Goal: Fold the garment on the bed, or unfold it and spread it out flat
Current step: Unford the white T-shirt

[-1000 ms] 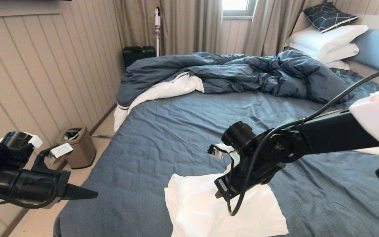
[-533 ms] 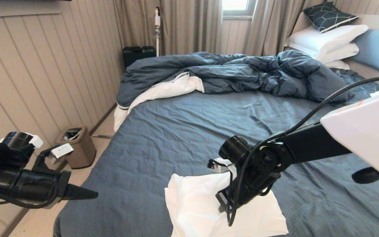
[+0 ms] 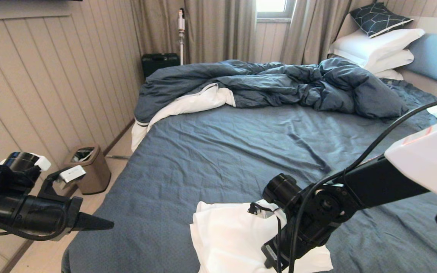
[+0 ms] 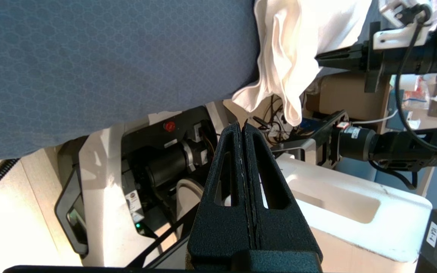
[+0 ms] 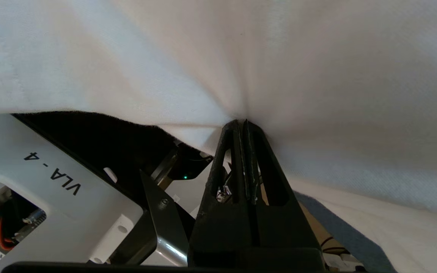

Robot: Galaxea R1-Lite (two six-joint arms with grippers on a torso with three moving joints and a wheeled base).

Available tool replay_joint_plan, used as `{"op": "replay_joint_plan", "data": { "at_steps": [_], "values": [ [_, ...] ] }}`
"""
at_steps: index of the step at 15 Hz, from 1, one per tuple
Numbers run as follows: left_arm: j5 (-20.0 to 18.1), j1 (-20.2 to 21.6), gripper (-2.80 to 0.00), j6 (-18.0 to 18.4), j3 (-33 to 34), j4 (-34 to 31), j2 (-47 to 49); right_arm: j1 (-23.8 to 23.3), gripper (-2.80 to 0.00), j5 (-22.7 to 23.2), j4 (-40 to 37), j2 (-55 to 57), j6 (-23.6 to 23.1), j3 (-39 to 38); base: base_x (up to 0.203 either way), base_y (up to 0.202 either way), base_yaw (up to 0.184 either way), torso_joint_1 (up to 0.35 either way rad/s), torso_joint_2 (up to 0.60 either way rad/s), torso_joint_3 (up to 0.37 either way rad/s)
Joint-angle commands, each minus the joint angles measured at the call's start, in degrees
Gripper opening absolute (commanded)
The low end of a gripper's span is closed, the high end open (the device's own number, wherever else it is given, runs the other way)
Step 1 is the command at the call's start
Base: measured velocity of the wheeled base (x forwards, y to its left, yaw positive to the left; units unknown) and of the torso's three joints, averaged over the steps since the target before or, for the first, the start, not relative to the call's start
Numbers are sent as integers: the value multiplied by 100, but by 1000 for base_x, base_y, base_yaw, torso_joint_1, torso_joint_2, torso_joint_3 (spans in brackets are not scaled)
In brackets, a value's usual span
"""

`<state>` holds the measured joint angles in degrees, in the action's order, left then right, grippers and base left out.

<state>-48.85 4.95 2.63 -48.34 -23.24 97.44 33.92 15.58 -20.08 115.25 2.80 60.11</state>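
Wood-panelled walls and beige curtains close in the bed point(image 3: 222, 151), whose long axis runs from its left edge toward the pillows point(image 3: 374, 43) and blue headboard point(image 3: 436, 57) at far right, duvet point(image 3: 271, 83) rumpled along the far side. Near its front edge lies the white garment point(image 3: 226, 239), one corner spilling over. On it, the right gripper point(image 5: 246, 123) pinches the cloth, fingers pressed together. Off the bed's left side hangs the left gripper point(image 4: 243, 127), closed on nothing.

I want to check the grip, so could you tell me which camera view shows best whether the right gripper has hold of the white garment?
The right wrist view: the right gripper is shut, pinching the white garment. The head view shows the garment on the bed, fingertips hidden. The left wrist view shows its hanging edge and, from farther off, the right gripper's fingers at the cloth.
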Motion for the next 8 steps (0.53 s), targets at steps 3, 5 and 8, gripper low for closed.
{"op": "replay_joint_plan", "data": {
  "at_steps": [3,5,8],
  "values": [
    [-22,-3,-280,0,4,-14,3,8,-280,9,-11,-124,7,180,0,0,0,0,0,0],
    [-28,-3,-280,0,0,-14,12,13,-280,10,-21,-142,10,233,0,0,0,0,0,0],
    [-28,-3,-280,0,0,-6,12,339,-280,23,-57,-163,40,929,0,0,0,0,0,0]
  ]
}}
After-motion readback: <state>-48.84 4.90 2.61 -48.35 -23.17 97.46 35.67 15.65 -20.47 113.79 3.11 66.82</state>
